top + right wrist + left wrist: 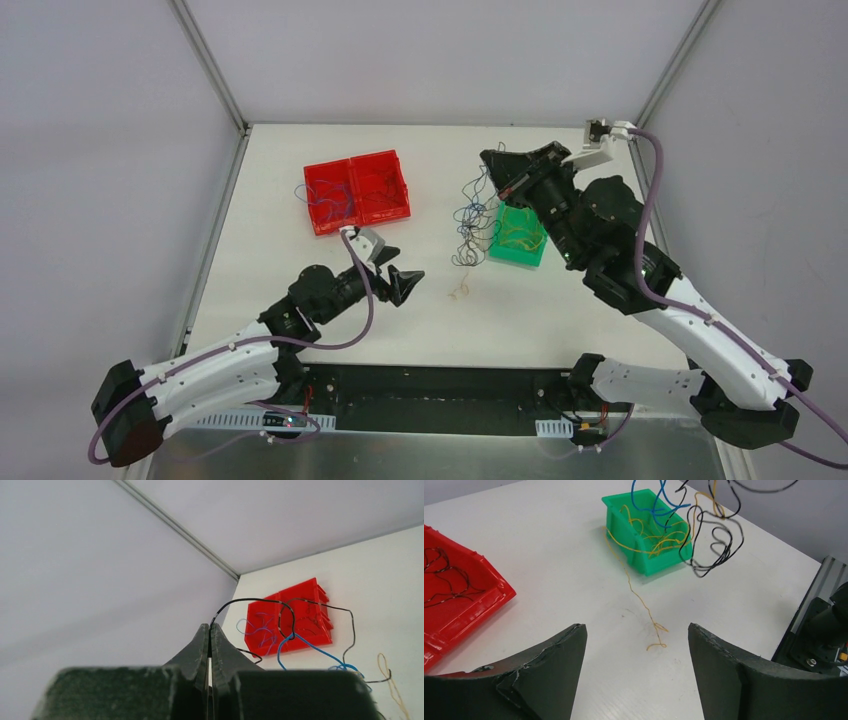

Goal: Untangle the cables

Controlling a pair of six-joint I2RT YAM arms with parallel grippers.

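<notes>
Hanging from the right gripper (489, 158), a loose tangle of hair-thin black and blue cables (468, 222) droops toward the white table (270, 260). That claw is raised high. Its two dark fingers are pressed flat together with a black strand pinched at the tips, and the wrist view shows the wire leaving the seam and looping away. The lowest loops dangle over and just beside the small green plastic bin (512, 260), which holds a nest of yellow wire.

The left gripper (405, 283) sits low over the table, jaws spread wide, nothing between them.

Key relation: straight ahead of that open claw lies a single thin yellow cable (644, 605), flat on the table. Its curled end is nearest the fingers. Its length runs away from them toward the green bin and up over the near wall. So the long axis lies roughly along the claw's line of approach, not across it.

The left arm is plainly the nearer one, the right being occupied aloft. My guess: a short reach forward and down would put the curl between the jaws. I cannot tell whether this strand is knotted into the hanging bundle.

The pair of red plastic bins (380, 158) with dark wires inside stands well off to the left.
</notes>
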